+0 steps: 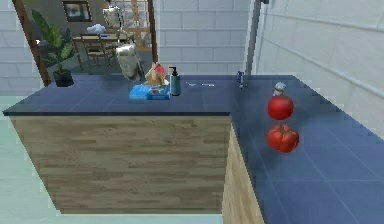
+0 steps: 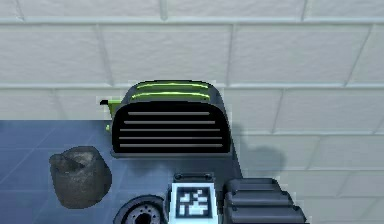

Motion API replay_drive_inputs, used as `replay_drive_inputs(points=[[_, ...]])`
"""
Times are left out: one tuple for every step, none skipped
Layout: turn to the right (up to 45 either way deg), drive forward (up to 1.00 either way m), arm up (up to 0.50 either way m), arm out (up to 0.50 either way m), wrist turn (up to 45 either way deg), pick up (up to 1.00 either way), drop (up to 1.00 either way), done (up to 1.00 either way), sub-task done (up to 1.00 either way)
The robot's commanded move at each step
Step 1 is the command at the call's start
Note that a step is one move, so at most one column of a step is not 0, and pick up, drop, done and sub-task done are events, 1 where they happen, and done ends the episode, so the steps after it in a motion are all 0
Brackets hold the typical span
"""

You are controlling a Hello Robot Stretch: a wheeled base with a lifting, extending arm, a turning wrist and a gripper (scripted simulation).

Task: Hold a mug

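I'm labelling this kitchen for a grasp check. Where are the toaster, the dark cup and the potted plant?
toaster (image 2: 170, 128), arm side view, on its slatted dark front.
dark cup (image 2: 80, 182), arm side view, on its outer wall.
potted plant (image 1: 54, 47), forward view, on its green leaves.

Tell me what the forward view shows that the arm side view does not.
Forward view: two red round things, a teal bottle, a potted plant and a doorway. Arm side view: a black toaster, a dark cup to its left, and the arm with a white marker. Both: the blue counter and the white tiled wall.
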Motion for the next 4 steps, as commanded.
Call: replay_drive_inputs(points=[[0.0, 0.0, 0.0, 0.0, 45.0, 0.0, 0.0, 0.0, 0.0], [0.0, 0.0, 0.0, 0.0, 45.0, 0.0, 0.0, 0.0, 0.0], [0.0, 0.0, 0.0, 0.0, 45.0, 0.0, 0.0, 0.0, 0.0], [0.0, 0.0, 0.0, 0.0, 36.0, 0.0, 0.0, 0.0, 0.0]])
